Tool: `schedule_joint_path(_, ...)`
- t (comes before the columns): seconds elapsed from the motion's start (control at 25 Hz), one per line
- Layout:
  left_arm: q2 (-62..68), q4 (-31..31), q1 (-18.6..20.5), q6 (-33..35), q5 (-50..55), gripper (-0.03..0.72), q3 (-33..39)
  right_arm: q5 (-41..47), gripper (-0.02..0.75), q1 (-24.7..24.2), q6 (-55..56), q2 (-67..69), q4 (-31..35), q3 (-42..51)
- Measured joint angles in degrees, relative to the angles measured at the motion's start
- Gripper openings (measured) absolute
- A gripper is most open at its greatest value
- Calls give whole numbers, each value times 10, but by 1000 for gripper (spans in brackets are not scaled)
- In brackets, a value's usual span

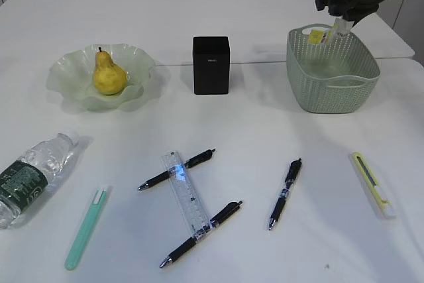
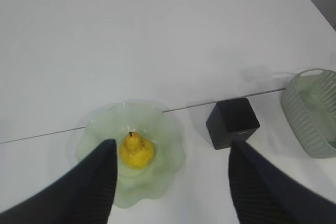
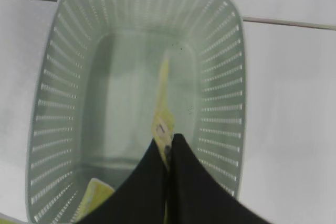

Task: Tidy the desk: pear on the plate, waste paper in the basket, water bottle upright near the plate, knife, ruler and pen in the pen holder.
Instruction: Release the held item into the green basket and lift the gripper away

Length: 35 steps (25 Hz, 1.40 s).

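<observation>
Exterior view: everything sits on a white desk [image 1: 265,4].
Basket [image 1: 333,71]: far right of the desk, upright; the right wrist view looks straight down into it.
Plate [image 1: 101,76]: far left of the desk, level with the holder.
Bottle [image 1: 30,177]: lying on its side at the left edge, well short of the plate.
Holder [image 1: 211,65]: upright between plate and basket, nothing showing above its rim.
Pear [image 1: 108,73]: standing in the middle of the plate, stem up.
Ruler [image 1: 186,196]: flat near the front edge, its ends lying across two black pens [image 1: 177,169].
Third pen [image 1: 285,193]: alone, right of the ruler.
Knife [image 1: 373,183]: yellow, flat near the right edge, in front of the basket.
Teal stick [image 1: 86,226]: flat near the front left corner; what it is I cannot tell.
Paper [image 3: 164,111]: a yellow strip hanging into the basket; another yellow part of it hangs beside the strip.
Right gripper [image 3: 168,150]: above the basket, fingers pinched together on the top of the yellow strip.
Left gripper [image 2: 170,153]: above the plate, fingers spread wide with the pear between them in the wrist view, holding nothing.
</observation>
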Motion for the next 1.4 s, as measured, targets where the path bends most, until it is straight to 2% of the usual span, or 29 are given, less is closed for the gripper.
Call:
schedule_joint_path(0.44,0,-1,0,0,0,467,0,0,15,-8,0,33,6,0)
schedule_joint_path(0.56,1,-1,0,0,0,467,0,0,22,-12,0,46,26,0)
schedule_joint_path(0.68,1,-1,0,0,0,467,0,-4,105,-13,0,54,41,0)
schedule_joint_path(0.88,1,-1,0,0,0,467,0,-11,391,-13,30,55,33,0)
schedule_joint_path(0.96,1,-1,0,0,0,467,0,-9,448,-13,34,55,22,0)
schedule_joint_path(1.24,1,-12,0,0,0,466,0,-2,480,-13,38,22,16,4)
schedule_joint_path(1.4,1,-18,0,0,0,466,0,-1,480,-13,36,-42,38,30)
